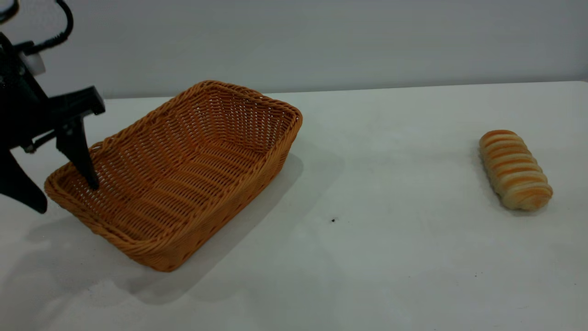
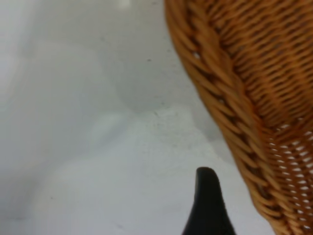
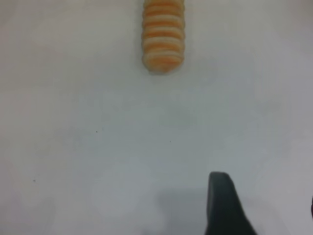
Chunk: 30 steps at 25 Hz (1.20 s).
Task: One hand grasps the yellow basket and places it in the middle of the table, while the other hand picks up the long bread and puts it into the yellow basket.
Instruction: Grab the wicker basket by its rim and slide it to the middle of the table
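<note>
One yellow basket (image 1: 183, 174), left gripper (image 1: 66, 197) fingers apart astride rim; one long bread (image 1: 515, 169) well apart.

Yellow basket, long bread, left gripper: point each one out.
yellow basket (image 1: 193, 239): exterior view, near braided rim.
long bread (image 1: 514, 169): exterior view, ridged top.
left gripper (image 1: 62, 192): exterior view, midway between fingertips, straddling the basket's end rim.

1. Lighting is soft and even, pretty bright; the table (image 1: 390, 257) reads as flat white with no hard glare.
2. The yellow basket (image 1: 183, 170) throws a broad, fuzzy-edged shadow toward the table's front and right; the long bread (image 1: 514, 169) only gets a thin one.
3. Both wrist views are soft. The left gripper's finger (image 2: 208, 205) and the right gripper's finger (image 3: 222, 203) are dark, out-of-focus blobs.
</note>
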Motion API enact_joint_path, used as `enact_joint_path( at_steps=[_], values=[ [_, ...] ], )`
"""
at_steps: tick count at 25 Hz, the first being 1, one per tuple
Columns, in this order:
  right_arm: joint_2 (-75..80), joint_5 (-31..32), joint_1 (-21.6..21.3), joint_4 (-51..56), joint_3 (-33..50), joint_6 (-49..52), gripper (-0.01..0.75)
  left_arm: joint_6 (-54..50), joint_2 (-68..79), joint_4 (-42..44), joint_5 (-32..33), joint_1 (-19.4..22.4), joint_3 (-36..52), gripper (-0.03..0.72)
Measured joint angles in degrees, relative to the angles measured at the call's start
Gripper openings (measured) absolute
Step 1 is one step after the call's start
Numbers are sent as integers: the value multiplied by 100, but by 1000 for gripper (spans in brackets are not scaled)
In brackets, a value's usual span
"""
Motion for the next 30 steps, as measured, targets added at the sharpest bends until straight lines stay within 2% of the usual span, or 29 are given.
enact_joint_path(
  at_steps=[11, 19, 22, 29, 30],
  values=[
    [0, 0, 7, 0, 0, 0, 460, -39, 437, 18, -150, 0, -17, 584],
    [0, 0, 7, 0, 0, 0, 460, -39, 864, 8, -602, 0, -29, 568],
    [0, 0, 7, 0, 0, 0, 460, -39, 976, 2, -778, 0, -31, 497],
    [0, -1, 7, 0, 0, 0, 460, -143, 1024, -136, -1088, 7, -61, 141],
    [0, -1, 7, 0, 0, 0, 460, -83, 1024, -129, -1075, 7, -68, 118]
  ],
)
